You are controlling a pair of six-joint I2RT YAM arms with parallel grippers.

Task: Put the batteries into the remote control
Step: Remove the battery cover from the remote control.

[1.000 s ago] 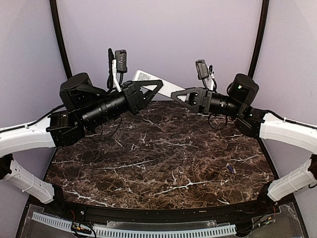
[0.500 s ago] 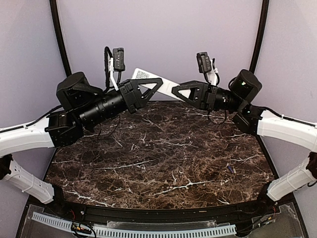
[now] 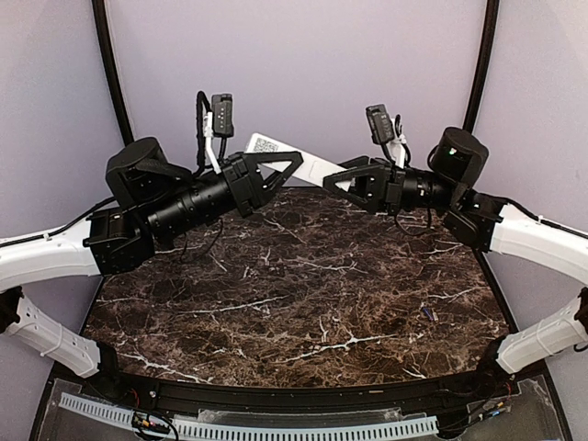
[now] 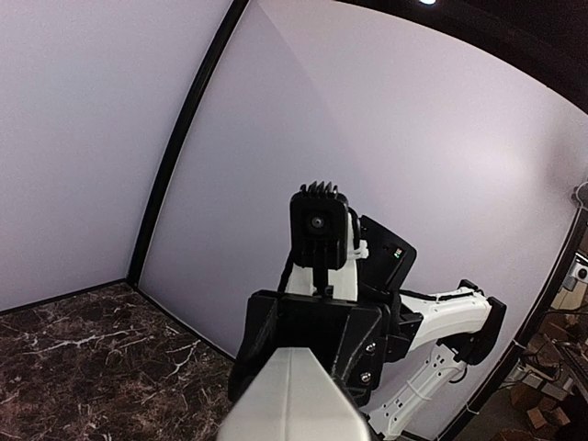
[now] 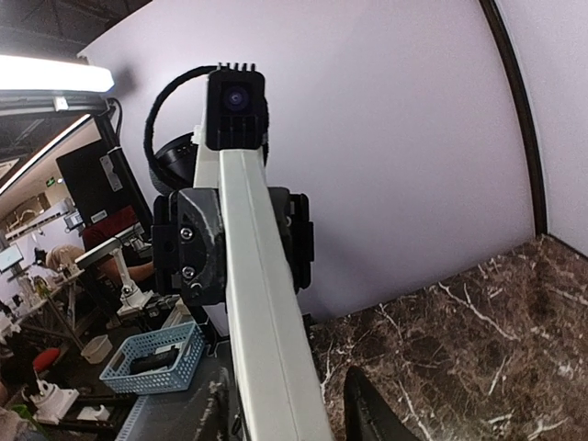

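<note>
The white remote control (image 3: 315,166) is held in the air over the back of the table, its label patch up at its left end. My left gripper (image 3: 278,171) is shut on that left part; the left wrist view shows the remote (image 4: 292,395) running out from my jaws. My right gripper (image 3: 348,178) is open and straddles the remote's right end. In the right wrist view the remote (image 5: 262,322) passes between my fingers (image 5: 369,415), with a gap on the right side. One small bluish battery (image 3: 428,314) lies on the table near the right edge.
The dark marble table (image 3: 294,294) lies below both arms. Purple walls close in the back and sides. A blue basket (image 5: 152,356) sits off the table in the right wrist view. The cable tray runs along the near edge (image 3: 248,424).
My right gripper has barely moved and still straddles the remote's right end. My left gripper has kept hold of the remote and barely moved.
</note>
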